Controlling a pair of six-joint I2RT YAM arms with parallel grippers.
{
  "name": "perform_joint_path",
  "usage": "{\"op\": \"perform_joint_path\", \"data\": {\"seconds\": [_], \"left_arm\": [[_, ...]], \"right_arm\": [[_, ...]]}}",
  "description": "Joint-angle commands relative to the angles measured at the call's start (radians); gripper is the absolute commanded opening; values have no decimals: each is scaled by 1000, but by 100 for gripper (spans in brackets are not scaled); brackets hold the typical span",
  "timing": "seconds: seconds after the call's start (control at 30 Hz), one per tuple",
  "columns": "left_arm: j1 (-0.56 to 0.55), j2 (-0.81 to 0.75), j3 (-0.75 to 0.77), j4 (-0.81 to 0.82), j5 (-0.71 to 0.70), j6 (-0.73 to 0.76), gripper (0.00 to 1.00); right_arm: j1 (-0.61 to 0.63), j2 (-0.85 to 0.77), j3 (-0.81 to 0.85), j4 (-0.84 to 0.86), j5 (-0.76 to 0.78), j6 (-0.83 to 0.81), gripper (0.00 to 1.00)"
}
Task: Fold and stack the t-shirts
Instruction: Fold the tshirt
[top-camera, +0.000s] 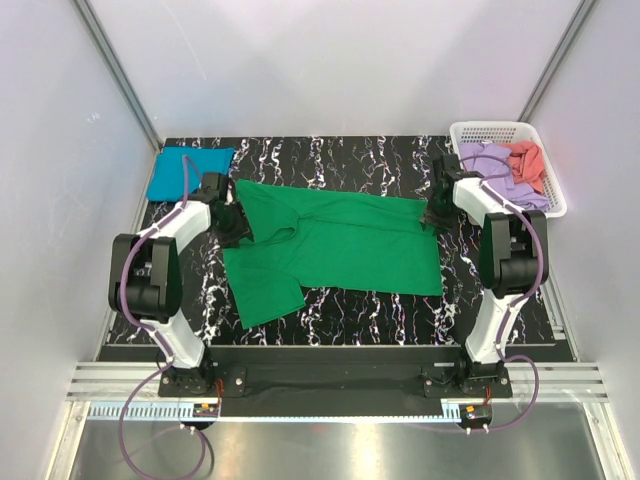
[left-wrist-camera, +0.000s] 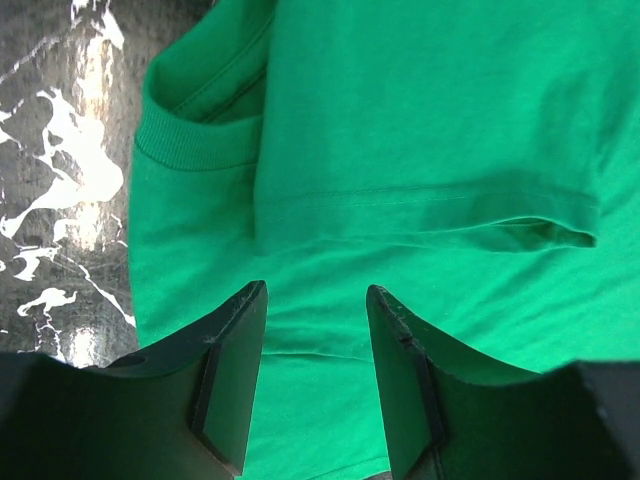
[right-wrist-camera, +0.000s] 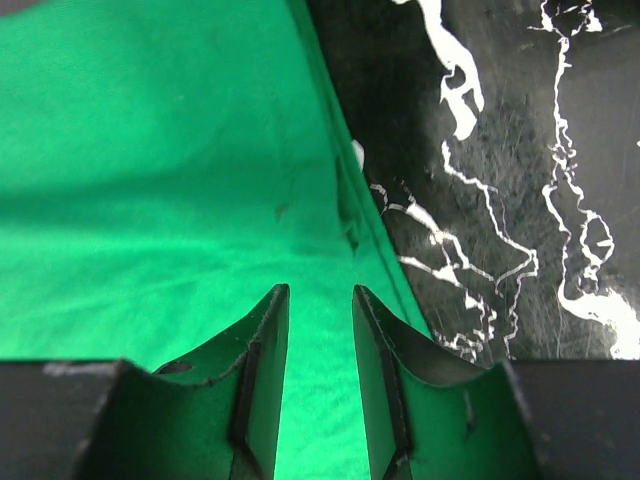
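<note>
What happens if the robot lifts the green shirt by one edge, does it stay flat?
It would probably droop, not stay flat: the green t-shirt is thin cloth lying limp, with soft wrinkles and a folded-over sleeve. It likely weighs little for its spread. Pushed, it would probably bunch up rather than slide whole across the table.

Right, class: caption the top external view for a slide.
Left end effector and right end effector at opposite ends of the spread green t-shirt; teal t-shirt folded nearby.

The green t-shirt (top-camera: 340, 245) covers the centre of the table (top-camera: 350, 315); bare marble surface runs along the near edge. The white basket (top-camera: 490, 125) blocks the far right corner, and the folded teal t-shirt (top-camera: 185, 170) blocks the far left.
</note>
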Motion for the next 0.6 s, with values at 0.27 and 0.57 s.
{"op": "perform_joint_path", "data": {"seconds": [0.27, 0.57], "left_arm": [[-16, 33, -28, 79, -45, -36, 49], [-16, 64, -36, 117, -59, -47, 47]], "right_arm": [[-4, 31, 1, 40, 82, 48, 39], [-5, 68, 8, 63, 92, 38, 38]]}}
